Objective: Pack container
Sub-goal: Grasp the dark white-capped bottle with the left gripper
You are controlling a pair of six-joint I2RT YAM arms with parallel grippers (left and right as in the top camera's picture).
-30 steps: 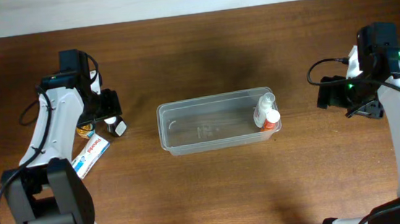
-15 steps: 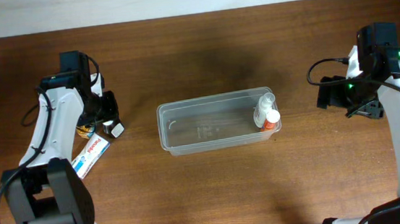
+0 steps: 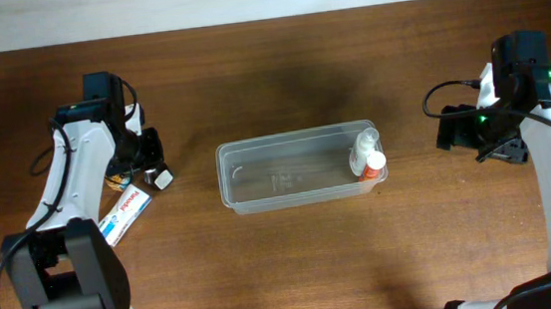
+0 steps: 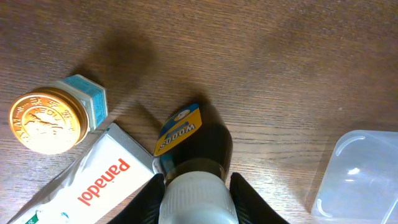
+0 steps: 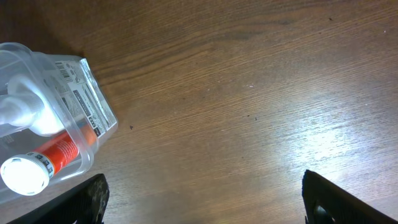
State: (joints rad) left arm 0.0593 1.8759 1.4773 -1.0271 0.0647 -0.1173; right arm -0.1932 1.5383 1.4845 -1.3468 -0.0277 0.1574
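Note:
The clear container lies at the table's middle; a white bottle and an orange bottle with a white cap rest at its right end. Left of it, my left gripper is shut on the white cap of a dark bottle with a yellow and blue label, which stands on the wood. In the left wrist view the gripper has both fingers against that cap. My right gripper stands open over bare wood, to the right of the container.
A white Panadol box lies right beside the held bottle, and a gold-lidded tin sits past it. The box also shows in the overhead view under the left arm. The container's corner is at the right.
My left gripper's jaws have closed onto the dark bottle's cap. The right arm and the container have not moved.

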